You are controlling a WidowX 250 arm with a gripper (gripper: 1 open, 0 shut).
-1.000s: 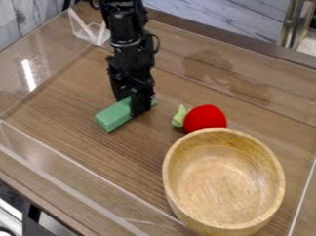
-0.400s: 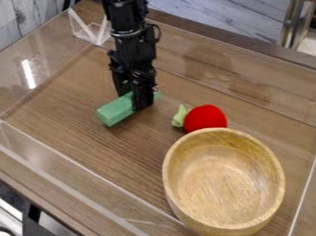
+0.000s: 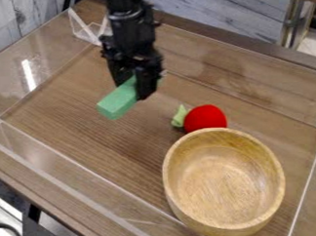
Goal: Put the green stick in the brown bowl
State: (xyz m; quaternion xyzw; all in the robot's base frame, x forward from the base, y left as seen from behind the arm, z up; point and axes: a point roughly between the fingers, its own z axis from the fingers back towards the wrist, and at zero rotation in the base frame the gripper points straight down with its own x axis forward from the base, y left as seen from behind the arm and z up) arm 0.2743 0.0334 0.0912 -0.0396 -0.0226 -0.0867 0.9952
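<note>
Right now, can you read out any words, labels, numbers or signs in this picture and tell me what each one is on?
None: no readable text anywhere.
The green stick, the brown bowl, the red round toy and the claw are all unmarked; the wooden table shows only grain.

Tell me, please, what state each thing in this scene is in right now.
gripper: shut on the green stick, above the table.
green stick: held, tilted, off the table.
brown bowl: upright, empty.
red round toy: on the table beside the bowl.
</note>
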